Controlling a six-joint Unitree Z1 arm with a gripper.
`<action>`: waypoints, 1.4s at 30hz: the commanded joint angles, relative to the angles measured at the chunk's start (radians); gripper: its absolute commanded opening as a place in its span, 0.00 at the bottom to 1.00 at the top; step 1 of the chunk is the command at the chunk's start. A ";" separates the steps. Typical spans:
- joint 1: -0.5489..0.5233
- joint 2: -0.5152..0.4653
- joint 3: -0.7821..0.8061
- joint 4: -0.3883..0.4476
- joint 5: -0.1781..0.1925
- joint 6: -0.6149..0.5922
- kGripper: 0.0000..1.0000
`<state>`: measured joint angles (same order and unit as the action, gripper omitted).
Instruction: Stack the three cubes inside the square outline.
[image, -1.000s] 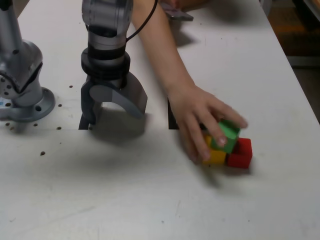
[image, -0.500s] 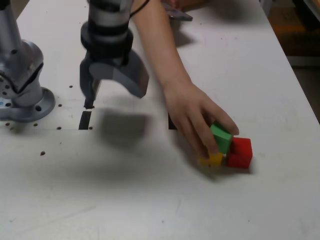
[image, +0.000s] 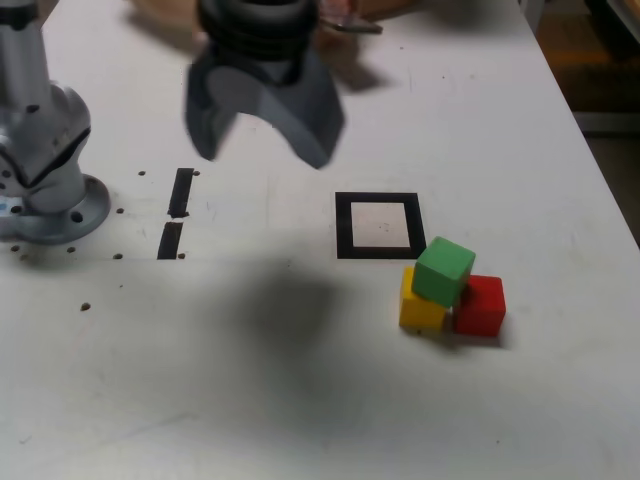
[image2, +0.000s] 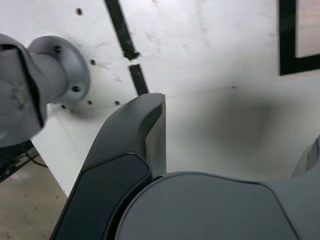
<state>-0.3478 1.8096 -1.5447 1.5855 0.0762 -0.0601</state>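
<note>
In the exterior view the green cube (image: 443, 270) rests skewed on top of the yellow cube (image: 418, 308), beside and partly over the red cube (image: 481, 305). The cluster sits just outside the near right corner of the square outline (image: 345, 226), whose white centre holds nothing. My gripper (image: 262, 152) hangs high above the table, left of the outline in that view, jaws wide open and holding nothing. The wrist view shows one dark finger (image2: 150, 130), my gripper (image2: 235, 125) open over bare table, and a corner of the square outline (image2: 287, 50). No cubes appear there.
The arm's grey base (image: 45, 190) stands at the exterior view's left, with two short black strips (image: 178, 215) beside it. A blurred part of a person's arm (image: 160, 10) shows at the far top edge. The table's right edge (image: 600, 160) runs near the cubes.
The person's hand has let go of the green cube and pulled away to the far edge. My gripper has risen and shifted toward the exterior view's right, still open.
</note>
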 joint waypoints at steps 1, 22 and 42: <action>-0.012 0.029 -0.207 0.020 -0.010 0.002 1.00; -0.090 0.290 -0.487 0.016 -0.008 0.068 0.99; -0.083 0.430 -0.419 -0.080 -0.012 0.138 0.92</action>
<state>-0.4324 2.2321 -1.9649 1.5076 0.0629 0.0765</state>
